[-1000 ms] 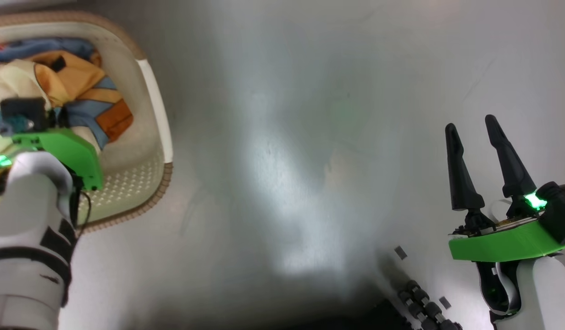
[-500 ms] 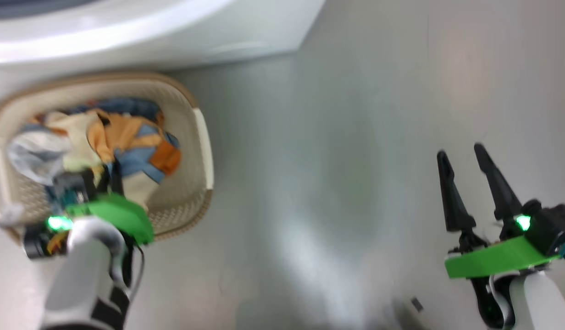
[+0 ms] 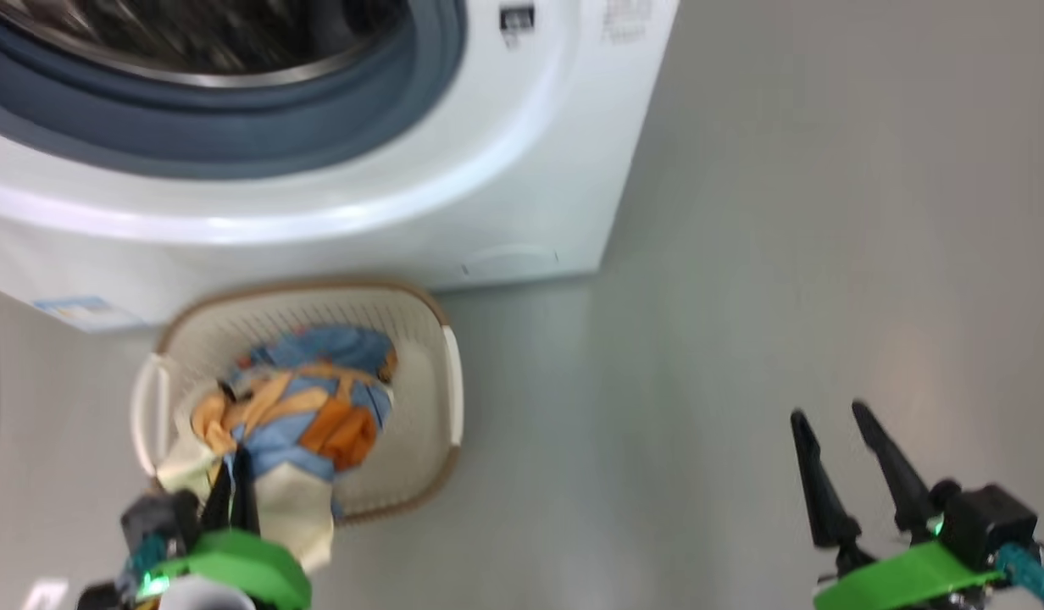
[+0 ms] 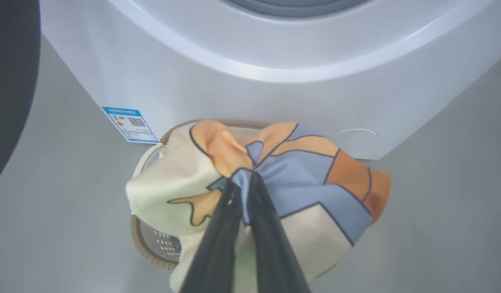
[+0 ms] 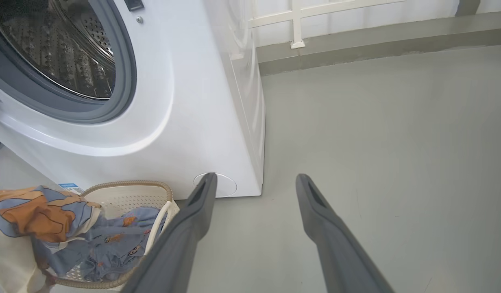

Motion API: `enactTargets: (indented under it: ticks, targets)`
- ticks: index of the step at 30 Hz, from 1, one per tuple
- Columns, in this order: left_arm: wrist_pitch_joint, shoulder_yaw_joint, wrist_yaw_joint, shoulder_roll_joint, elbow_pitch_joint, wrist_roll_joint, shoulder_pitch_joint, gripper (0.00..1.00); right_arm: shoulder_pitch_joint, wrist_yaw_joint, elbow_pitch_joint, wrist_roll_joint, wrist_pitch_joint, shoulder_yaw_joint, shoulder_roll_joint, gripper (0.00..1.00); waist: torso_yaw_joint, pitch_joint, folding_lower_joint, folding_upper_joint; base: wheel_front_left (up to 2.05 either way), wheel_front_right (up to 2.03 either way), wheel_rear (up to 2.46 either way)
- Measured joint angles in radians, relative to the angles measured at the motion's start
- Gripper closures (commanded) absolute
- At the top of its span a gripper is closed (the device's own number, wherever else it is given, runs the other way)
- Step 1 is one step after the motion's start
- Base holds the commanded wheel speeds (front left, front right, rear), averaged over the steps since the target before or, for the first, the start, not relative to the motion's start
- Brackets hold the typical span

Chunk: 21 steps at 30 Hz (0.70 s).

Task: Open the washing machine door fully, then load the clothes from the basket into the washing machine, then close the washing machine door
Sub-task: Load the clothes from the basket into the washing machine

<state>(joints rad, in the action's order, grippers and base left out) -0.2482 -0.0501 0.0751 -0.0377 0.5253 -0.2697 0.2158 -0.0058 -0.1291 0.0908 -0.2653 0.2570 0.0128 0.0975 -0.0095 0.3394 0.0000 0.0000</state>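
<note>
My left gripper point(image 4: 242, 179) has its fingers pinched tight on the cream garment point(image 4: 169, 183) (the one with the big blue-and-orange print), which hangs bunched from the tips over the basket point(image 3: 310, 288). The light blue garment point(image 5: 112, 240) lies inside the basket. The basket sits on the grey floor point(image 3: 785, 254) just in front of the washing machine point(image 3: 505, 169), near its blue label point(image 4: 129, 124). The machine's mouth is open: I see the grey seal point(image 3: 234, 135) and the steel drum point(image 5: 71, 53). The washing machine door point(image 4: 10, 81) shows as a dark curved rim, swung out at the left edge of the left wrist view. My right gripper point(image 5: 255, 179) hovers over the floor well to the right, fingers spread wide and empty.
</note>
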Motion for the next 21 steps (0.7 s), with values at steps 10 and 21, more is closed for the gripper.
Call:
enactTargets:
  ticks: [10,21]
  targets:
    - [0.0,-0.022,0.045,0.0,-0.221,-0.043,-0.197,1.0,0.085,0.0,0.008,0.0,0.0,-0.001,-0.009,0.0,0.045,-0.185,0.0,0.0,0.0,0.0,0.0]
    - [0.0,-0.077,0.107,-0.002,-0.424,-0.044,-0.329,1.0,0.146,0.0,0.004,0.0,0.0,-0.015,-0.021,0.0,0.101,-0.319,0.0,0.0,0.0,0.0,0.0]
